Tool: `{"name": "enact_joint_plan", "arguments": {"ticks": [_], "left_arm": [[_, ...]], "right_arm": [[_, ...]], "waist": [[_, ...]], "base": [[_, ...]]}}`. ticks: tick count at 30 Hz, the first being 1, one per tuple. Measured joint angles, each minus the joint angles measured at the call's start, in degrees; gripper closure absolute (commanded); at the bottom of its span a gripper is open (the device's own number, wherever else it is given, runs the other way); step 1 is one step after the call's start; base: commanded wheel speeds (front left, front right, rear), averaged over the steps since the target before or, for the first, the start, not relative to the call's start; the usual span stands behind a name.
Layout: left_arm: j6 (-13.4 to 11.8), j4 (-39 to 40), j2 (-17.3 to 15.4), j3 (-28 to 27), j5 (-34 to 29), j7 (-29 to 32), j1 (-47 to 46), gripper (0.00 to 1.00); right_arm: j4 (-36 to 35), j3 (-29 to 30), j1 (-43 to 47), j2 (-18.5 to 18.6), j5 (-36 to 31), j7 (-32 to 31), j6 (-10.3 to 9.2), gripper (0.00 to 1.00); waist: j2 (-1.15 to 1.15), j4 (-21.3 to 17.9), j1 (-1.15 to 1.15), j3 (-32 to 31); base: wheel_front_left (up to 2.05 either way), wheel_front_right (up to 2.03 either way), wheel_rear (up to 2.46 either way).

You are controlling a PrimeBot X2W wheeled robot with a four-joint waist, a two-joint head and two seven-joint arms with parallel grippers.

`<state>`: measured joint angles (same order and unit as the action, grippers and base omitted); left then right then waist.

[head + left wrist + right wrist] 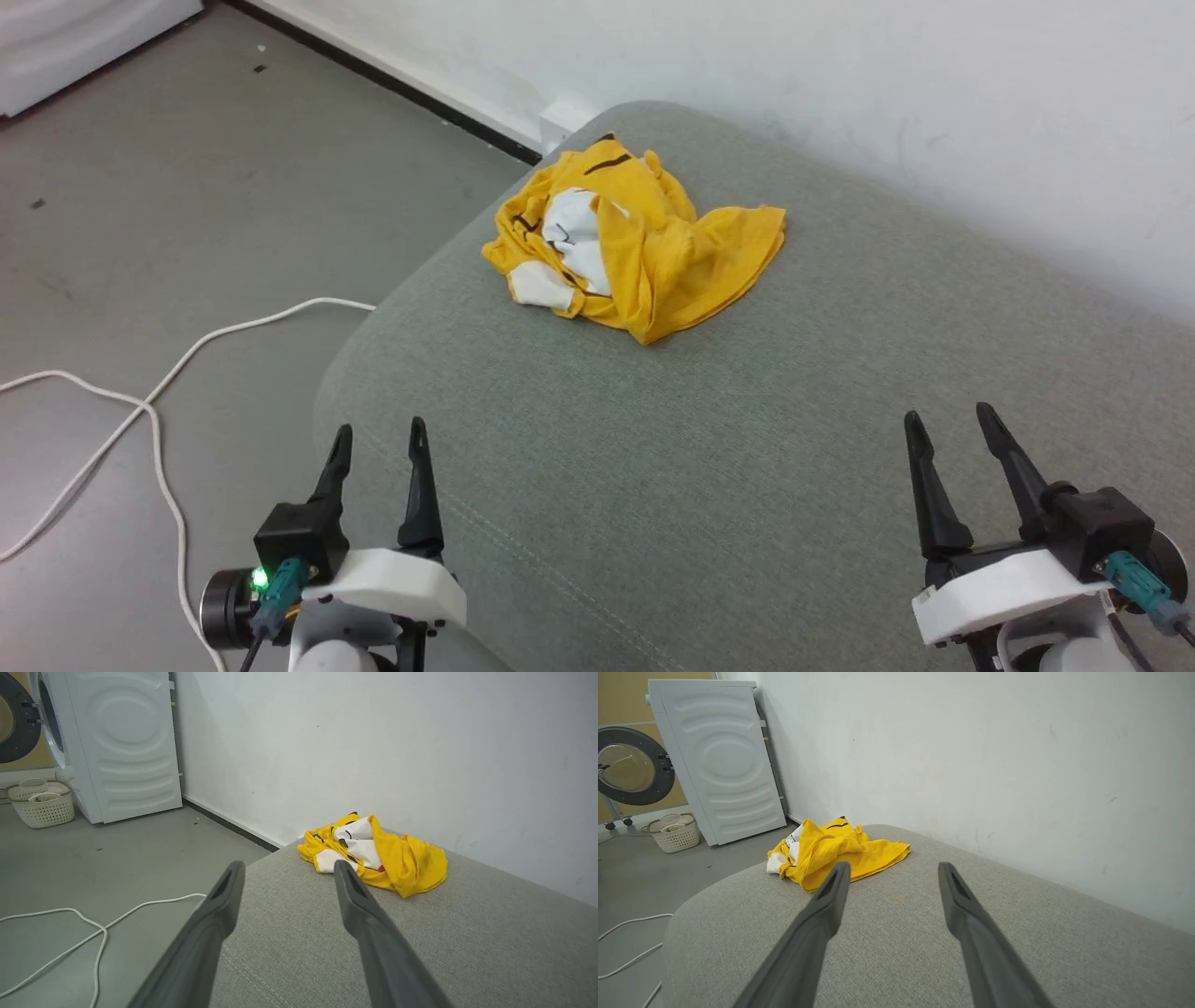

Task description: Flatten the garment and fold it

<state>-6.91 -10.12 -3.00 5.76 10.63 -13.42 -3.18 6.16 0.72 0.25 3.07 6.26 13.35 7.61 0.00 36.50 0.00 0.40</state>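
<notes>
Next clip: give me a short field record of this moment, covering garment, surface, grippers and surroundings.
garment: yellow T-shirt, crumpled heap, not flattened
surface: grey cushion, shirt near its far left corner
left gripper: open, empty, clear of shirt
right gripper: open, empty, clear of shirt
surroundings: white cable on floor, washing machine, laundry basket

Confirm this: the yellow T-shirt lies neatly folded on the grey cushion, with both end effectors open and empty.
Not quite. The head view shows the T-shirt crumpled in a heap, not neatly folded. It does lie on the grey cushion, and the left end effector and right end effector are open and empty.
</notes>
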Motion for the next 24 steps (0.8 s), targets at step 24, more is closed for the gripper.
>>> {"name": "enact_joint_plan", "arguments": {"ticks": [24], "left_arm": [[4.45,-17.71,0.01,0.58,10.18,2.61,-28.97,0.00]], "right_arm": [[-3.50,-0.90,-4.18,-0.11,-2.23,-1.33,0.00,0.00]], "waist": [[0.00,-0.68,0.01,7.58]], "base": [[0.00,0.00,0.00]]}}
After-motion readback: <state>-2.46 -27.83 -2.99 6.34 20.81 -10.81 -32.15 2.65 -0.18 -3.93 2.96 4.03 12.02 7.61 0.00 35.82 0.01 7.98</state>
